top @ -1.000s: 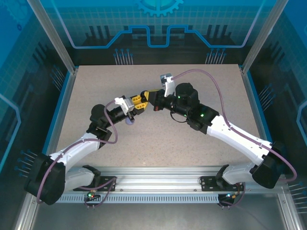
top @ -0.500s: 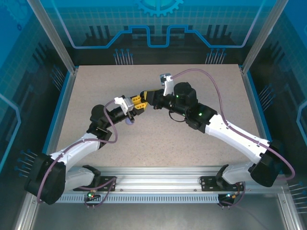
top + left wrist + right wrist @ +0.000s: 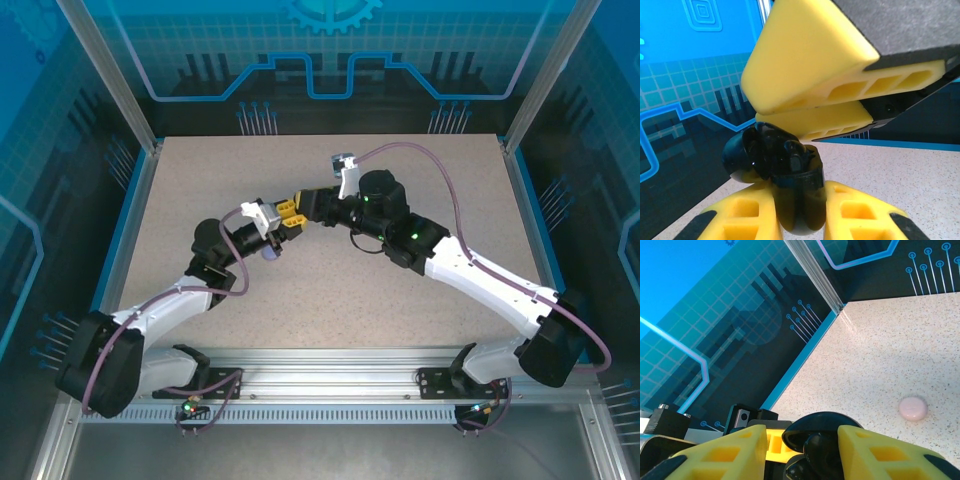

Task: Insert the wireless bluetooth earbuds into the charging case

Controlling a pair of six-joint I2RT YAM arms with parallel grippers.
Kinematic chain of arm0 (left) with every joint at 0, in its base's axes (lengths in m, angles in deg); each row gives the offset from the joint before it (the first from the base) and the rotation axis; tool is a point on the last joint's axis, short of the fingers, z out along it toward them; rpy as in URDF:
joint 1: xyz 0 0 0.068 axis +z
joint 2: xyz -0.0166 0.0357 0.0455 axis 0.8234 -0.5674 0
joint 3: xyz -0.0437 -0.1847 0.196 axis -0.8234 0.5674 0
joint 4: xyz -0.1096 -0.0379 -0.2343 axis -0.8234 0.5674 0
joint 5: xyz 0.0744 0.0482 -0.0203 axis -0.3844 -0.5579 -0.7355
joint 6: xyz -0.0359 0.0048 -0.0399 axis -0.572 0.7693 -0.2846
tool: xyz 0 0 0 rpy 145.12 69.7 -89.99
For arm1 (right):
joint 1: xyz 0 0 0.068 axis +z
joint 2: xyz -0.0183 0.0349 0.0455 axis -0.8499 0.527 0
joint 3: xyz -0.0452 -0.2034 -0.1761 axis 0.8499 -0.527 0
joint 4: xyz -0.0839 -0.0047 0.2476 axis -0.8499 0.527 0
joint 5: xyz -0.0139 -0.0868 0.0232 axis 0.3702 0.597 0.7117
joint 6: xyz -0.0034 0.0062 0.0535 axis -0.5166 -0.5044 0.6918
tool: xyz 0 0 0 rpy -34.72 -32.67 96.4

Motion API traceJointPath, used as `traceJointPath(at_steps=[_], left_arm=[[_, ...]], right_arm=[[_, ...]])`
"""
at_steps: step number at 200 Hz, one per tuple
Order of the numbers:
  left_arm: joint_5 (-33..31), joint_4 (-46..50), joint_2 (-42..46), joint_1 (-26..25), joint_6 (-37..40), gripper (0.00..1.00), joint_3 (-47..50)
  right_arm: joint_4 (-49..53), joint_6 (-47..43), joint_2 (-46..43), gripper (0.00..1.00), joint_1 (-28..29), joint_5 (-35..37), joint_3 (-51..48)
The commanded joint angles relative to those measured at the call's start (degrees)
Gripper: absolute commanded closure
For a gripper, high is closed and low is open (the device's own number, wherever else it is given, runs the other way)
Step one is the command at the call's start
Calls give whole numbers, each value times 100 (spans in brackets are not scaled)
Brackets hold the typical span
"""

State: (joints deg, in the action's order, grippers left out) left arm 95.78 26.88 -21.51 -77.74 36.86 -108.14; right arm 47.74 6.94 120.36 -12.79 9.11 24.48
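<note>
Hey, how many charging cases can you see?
2: black case in the left gripper, pink case on the table. Others may be hidden.

A speckled beige desk (image 3: 200, 180) is enclosed by translucent blue panels (image 3: 330, 50) printed with circuit patterns and framed by aluminium posts (image 3: 110, 75). A slotted metal rail (image 3: 330, 362) is mounted along its near edge.

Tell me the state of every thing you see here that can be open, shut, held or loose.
black case: lid open, held.
left tool: shut on the black case.
right tool: open, right at the black case.
pink case: closed, lying loose on the table.
</note>
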Motion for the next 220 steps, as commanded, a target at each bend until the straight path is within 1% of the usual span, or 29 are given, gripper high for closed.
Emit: traceJointPath(at_steps=[1,56,76,110,132,165,220], left_arm=[[138,-836,80,-101,-35,100,-8],[131,-802,66,-106,-29,100,-15],[141,-767,82,-92,-8,100,-11],[151,-520,163,-94,175,100,-26],[165,-372,211,-100,267,100,-35],[173,-340,207,-103,273,100,-44],[169,-293,229,-106,291,100,-35]], right_arm=[[397,47,44,55,-149,71,51],[238,-176,-390,46,-185,72,33],[368,-343,-587,45,-201,82,89],[1083,-695,-742,45,-212,335,322],[1354,-791,-695,47,-209,286,439],[1527,-858,-440,48,-89,130,683],[1802,-1161,-55,51,221,366,1183]])
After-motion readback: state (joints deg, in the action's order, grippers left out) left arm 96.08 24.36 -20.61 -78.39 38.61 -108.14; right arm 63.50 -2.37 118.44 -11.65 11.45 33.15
